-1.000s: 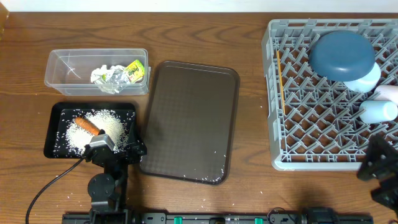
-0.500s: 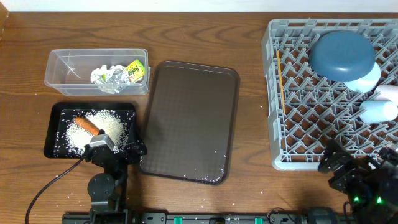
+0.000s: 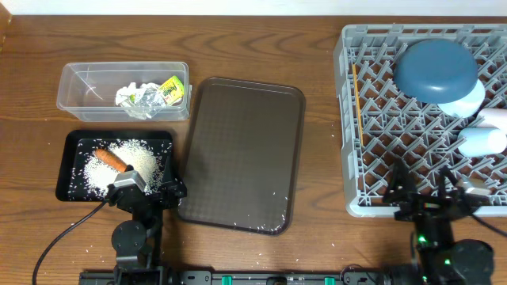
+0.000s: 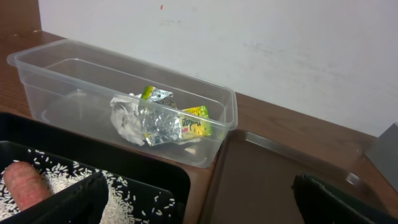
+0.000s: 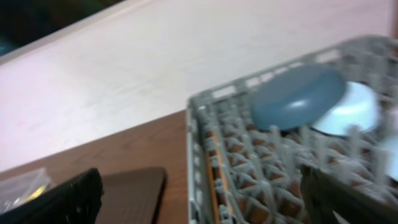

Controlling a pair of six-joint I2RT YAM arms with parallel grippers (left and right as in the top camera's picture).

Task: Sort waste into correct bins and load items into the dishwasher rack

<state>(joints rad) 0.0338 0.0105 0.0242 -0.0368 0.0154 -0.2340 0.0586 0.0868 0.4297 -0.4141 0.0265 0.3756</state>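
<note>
The grey dishwasher rack (image 3: 344,119) at the right holds the dark-blue plate (image 3: 436,70), light-blue bowl (image 3: 469,99), white cup (image 3: 483,141) and chopsticks (image 3: 356,99). The clear tub (image 3: 79,71) contains the crumpled foil (image 3: 135,99) and yellow-green wrapper (image 3: 172,89). Rice (image 3: 142,162) and the carrot (image 3: 111,159) lie in the black tray (image 3: 67,170). My left gripper (image 3: 150,192) stands open at that tray's front right corner, holding nothing. At the rack's front edge my right gripper (image 3: 422,194) is open and empty, facing the plate (image 5: 298,96) and bowl (image 5: 351,112).
A dark brown serving tray (image 3: 242,154) lies between the bins and the rack, with a few rice grains at its front edge. Stray grains dot the rack floor. A black cable runs from the left arm toward the table's front edge.
The right arm has swung left along the rack's front edge and now points into the rack. The left arm and all objects have stayed put.
</note>
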